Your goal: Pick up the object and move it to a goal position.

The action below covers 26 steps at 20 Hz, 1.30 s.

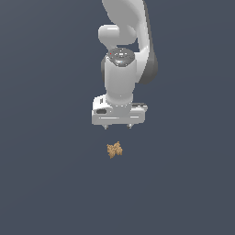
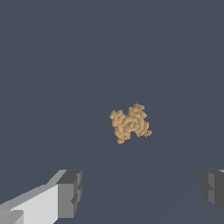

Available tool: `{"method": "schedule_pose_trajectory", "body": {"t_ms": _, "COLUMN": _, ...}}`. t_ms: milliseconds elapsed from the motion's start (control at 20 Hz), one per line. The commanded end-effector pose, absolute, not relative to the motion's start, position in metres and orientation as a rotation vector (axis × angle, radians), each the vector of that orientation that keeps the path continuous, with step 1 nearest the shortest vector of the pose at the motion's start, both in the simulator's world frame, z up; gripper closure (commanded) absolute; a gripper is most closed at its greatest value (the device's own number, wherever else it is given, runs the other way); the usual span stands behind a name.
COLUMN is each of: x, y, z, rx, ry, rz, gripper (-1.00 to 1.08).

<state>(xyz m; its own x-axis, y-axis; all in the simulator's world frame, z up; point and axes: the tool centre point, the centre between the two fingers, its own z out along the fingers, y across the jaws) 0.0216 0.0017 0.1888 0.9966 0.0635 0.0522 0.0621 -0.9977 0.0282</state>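
One lumpy object (image 1: 114, 149) beneath two spread jaws.

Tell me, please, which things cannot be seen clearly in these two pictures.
- Arm, exterior view: the top edge cuts off its upper part and base.
- Tool, wrist view: the bottom and side edges cut off both fingers; only the tips show, far apart.
- Tan lumpy object, exterior view: too small for surface detail; its underside is hidden in both views.
- Goal position: no marker shows in either view.

Simulated test scene: flat, featureless dark blue-grey ground (image 1: 46, 183), 1 rendered white arm (image 1: 120, 73), no furnishings visible.
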Motion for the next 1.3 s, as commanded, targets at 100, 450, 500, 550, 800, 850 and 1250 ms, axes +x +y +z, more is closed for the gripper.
{"method": "schedule_pose_trajectory", "body": {"t_ms": 100, "x": 0.028, "y": -0.001, "z": 0.174, "rx": 3.110, "ry": 0.168, "rz": 0.068, "gripper": -0.92}}
{"method": "schedule_pose_trajectory", "body": {"t_ms": 450, "x": 0.043, "y": -0.008, "z": 0.134, "rx": 3.103, "ry": 0.354, "rz": 0.032, "gripper": -0.92}}
{"method": "schedule_pose_trajectory", "body": {"t_ms": 500, "x": 0.045, "y": -0.009, "z": 0.128, "rx": 3.102, "ry": 0.381, "rz": 0.027, "gripper": -0.92}}
{"method": "schedule_pose_trajectory", "body": {"t_ms": 550, "x": 0.047, "y": -0.010, "z": 0.123, "rx": 3.101, "ry": 0.406, "rz": 0.023, "gripper": -0.92}}
{"method": "schedule_pose_trajectory", "body": {"t_ms": 800, "x": 0.053, "y": -0.013, "z": 0.101, "rx": 3.096, "ry": 0.500, "rz": 0.007, "gripper": -0.92}}
{"method": "schedule_pose_trajectory", "body": {"t_ms": 850, "x": 0.054, "y": -0.014, "z": 0.098, "rx": 3.095, "ry": 0.513, "rz": 0.005, "gripper": -0.92}}
{"method": "schedule_pose_trajectory", "body": {"t_ms": 1250, "x": 0.055, "y": -0.015, "z": 0.090, "rx": 3.094, "ry": 0.542, "rz": -0.001, "gripper": -0.92}}
